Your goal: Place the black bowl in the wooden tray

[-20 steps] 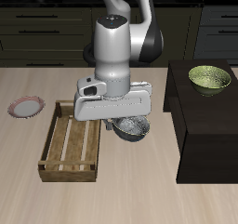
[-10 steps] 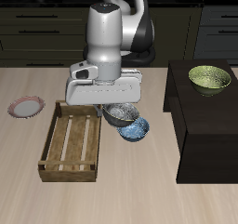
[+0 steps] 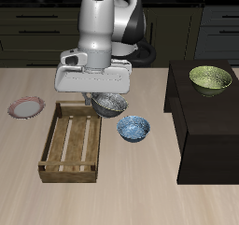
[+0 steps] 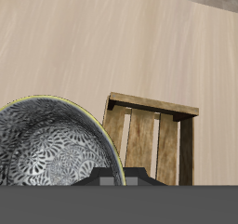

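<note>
My gripper [image 3: 105, 96] is shut on the black bowl [image 3: 110, 105], which has a thin yellow rim and a grey speckled inside, and holds it in the air just beside the wooden tray's [image 3: 71, 143] back corner. The gripper body hides part of the bowl. In the wrist view the bowl [image 4: 46, 149] fills the near field, with the slatted tray [image 4: 153, 135] to its right and beyond it.
A blue-patterned bowl [image 3: 133, 128] sits on the table beside the tray. A yellow-green bowl [image 3: 211, 77] rests on a black box [image 3: 205, 126]. A small pink-rimmed plate [image 3: 26, 107] lies beyond the tray's other side.
My gripper has carried the black bowl up and away from the blue-patterned bowl, toward the tray. The blue-patterned bowl is now in plain sight.
</note>
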Available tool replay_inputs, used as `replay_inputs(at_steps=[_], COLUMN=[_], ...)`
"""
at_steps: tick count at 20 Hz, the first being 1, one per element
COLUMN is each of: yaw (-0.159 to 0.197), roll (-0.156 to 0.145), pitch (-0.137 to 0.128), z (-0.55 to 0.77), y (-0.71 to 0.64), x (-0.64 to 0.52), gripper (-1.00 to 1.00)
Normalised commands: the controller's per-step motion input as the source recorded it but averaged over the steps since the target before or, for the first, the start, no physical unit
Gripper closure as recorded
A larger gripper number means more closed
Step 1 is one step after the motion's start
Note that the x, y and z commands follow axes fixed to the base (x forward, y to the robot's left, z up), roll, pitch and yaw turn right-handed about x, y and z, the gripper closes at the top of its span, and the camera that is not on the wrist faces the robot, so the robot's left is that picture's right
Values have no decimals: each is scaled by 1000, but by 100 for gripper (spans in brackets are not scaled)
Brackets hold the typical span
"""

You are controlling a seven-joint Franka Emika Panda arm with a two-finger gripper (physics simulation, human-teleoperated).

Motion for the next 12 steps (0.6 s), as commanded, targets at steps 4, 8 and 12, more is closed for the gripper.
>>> replay_inputs(at_steps=[4,8,12], yaw=[-15,-28,-7], roll=[-17,-37,-16], pitch=[-1,-20,-19], z=[-26,69,63], y=[-271,-293,-154], x=[-257,-364,-194], gripper=[100,100,100])
